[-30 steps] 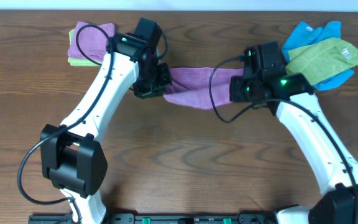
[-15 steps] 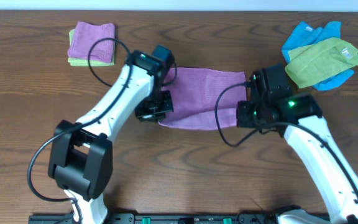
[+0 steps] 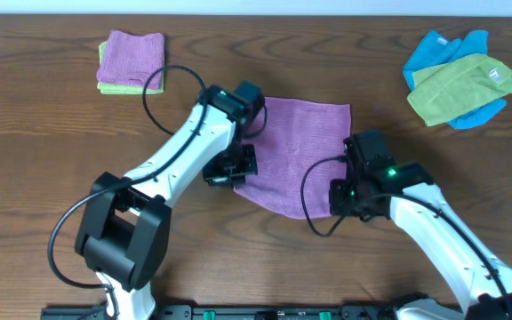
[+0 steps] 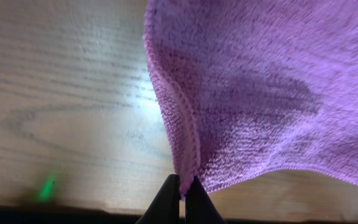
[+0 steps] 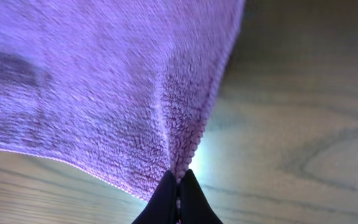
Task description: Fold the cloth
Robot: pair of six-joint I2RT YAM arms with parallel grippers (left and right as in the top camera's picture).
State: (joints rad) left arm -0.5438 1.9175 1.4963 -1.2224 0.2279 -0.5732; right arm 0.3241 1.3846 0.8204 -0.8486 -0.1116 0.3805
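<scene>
The violet-purple cloth (image 3: 299, 147) lies spread in the middle of the table, its far edge flat and its near edge lifted between the two arms. My left gripper (image 3: 236, 175) is shut on the cloth's near left corner (image 4: 185, 177). My right gripper (image 3: 338, 200) is shut on the near right corner (image 5: 178, 171). In both wrist views the cloth (image 4: 260, 81) (image 5: 104, 81) hangs up and away from the pinched corners above the wood. No white tag shows on this cloth.
A folded pinker purple cloth on a green one (image 3: 132, 60) sits at the back left. A lime-green cloth (image 3: 465, 84) lies over a blue cloth (image 3: 443, 49) at the back right. The wooden table (image 3: 43, 160) surrounds them.
Both grippers have pulled the cloth's near corners toward the front of the table. The cloth has opened from a narrow bunched strip into a broad sheet.
</scene>
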